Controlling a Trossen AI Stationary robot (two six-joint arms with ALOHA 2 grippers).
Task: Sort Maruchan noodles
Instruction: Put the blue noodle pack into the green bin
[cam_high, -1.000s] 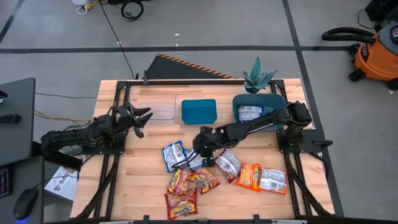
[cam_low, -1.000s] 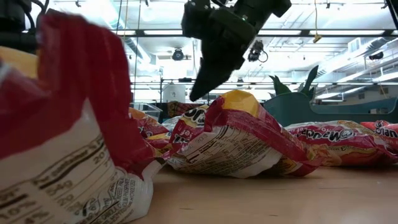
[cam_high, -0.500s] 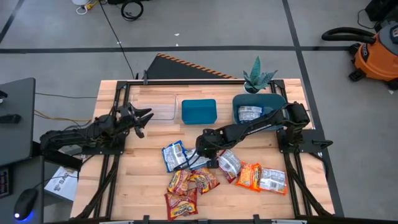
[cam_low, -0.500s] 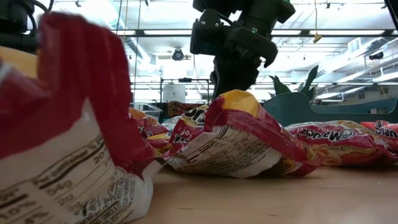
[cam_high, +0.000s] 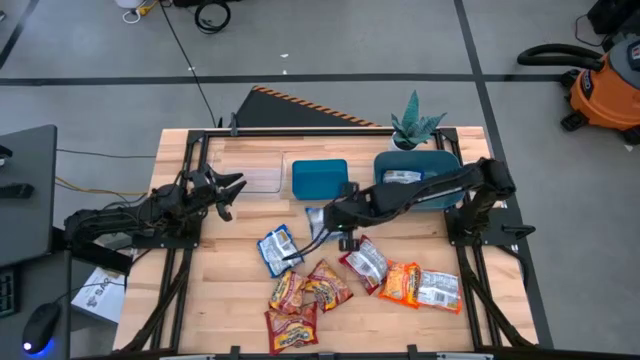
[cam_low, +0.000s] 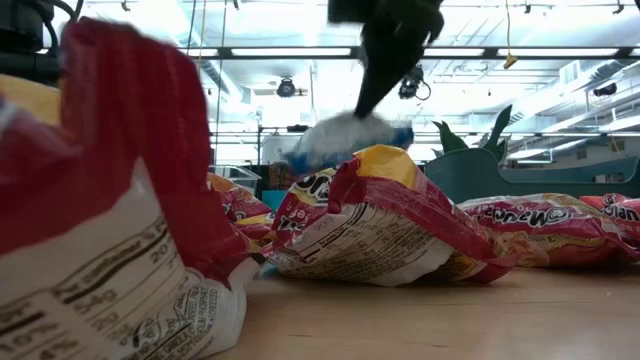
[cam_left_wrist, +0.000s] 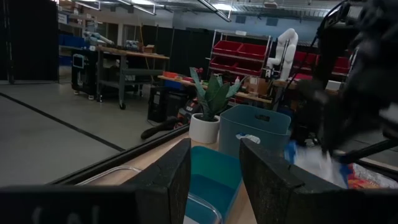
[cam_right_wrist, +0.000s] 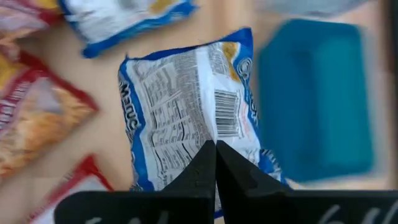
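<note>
Maruchan noodle packets lie mid-table: a blue-and-white one, red-and-yellow ones and orange ones. My right gripper is shut on another blue-and-white packet, held above the pile near the square teal bin. In the low view this packet hangs blurred under the gripper. A packet lies in the round teal bin. My left gripper waits open at the far left. My right gripper pinches the blue-and-white packet between its two shut fingers, on its printed back near the middle. The fingers come from above, pointing down. The packet hangs below them, lifted clear of the table and the other packets.
A clear flat tray lies left of the square teal bin. A potted plant stands at the far edge behind the round bin. A large red-and-yellow packet fills the low view's foreground. Bare wood shows at the table's near left.
My right gripper has shut on the blue-and-white packet in the pile and risen with it, going toward the far edge and the square teal bin. The packet is now lifted clear; its blue neighbour stays on the table.
</note>
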